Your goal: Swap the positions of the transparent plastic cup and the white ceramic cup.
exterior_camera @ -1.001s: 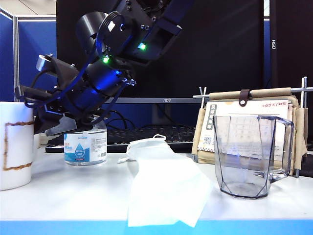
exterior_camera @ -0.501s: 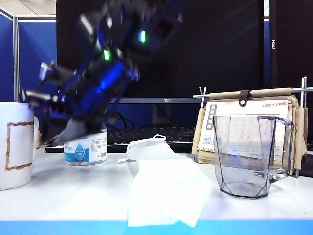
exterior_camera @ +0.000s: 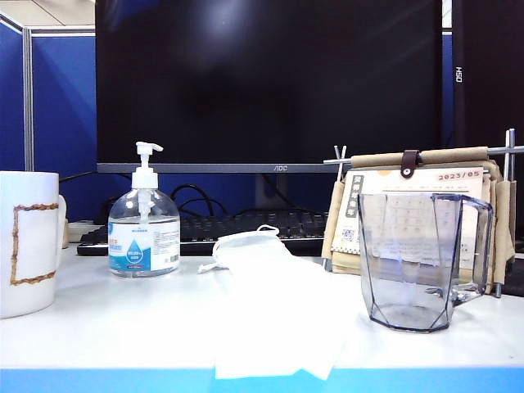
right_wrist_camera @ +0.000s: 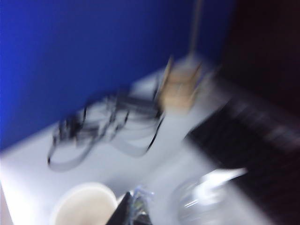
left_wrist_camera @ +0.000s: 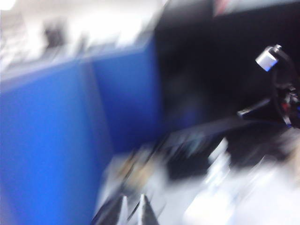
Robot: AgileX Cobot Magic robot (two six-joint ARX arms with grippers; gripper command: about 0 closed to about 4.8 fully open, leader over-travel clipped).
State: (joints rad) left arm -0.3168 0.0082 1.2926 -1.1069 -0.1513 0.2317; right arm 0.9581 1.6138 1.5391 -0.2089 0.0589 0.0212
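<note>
Now you have the white ceramic cup [exterior_camera: 27, 243] at the table's left edge and the transparent plastic cup [exterior_camera: 424, 260] far right. Both arms hang above, the left gripper [left_wrist_camera: 132, 206] and right gripper [right_wrist_camera: 132, 210] pressed together, empty. Keep the right gripper rising away from the mug, clear of the sanitizer bottle [exterior_camera: 144, 223].

White ceramic cup [exterior_camera: 26, 242] with brown rectangle outline, grey-blue transparent plastic cup [exterior_camera: 422, 260]

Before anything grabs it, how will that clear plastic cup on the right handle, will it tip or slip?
The clear plastic cup looks empty and thin-walled, so it is probably light and easy to shove. Its base narrows below a wider rim, so a high push could tip it. The smooth faceted walls may be slippery; the handle on its right side looks like a surer hold.
</note>
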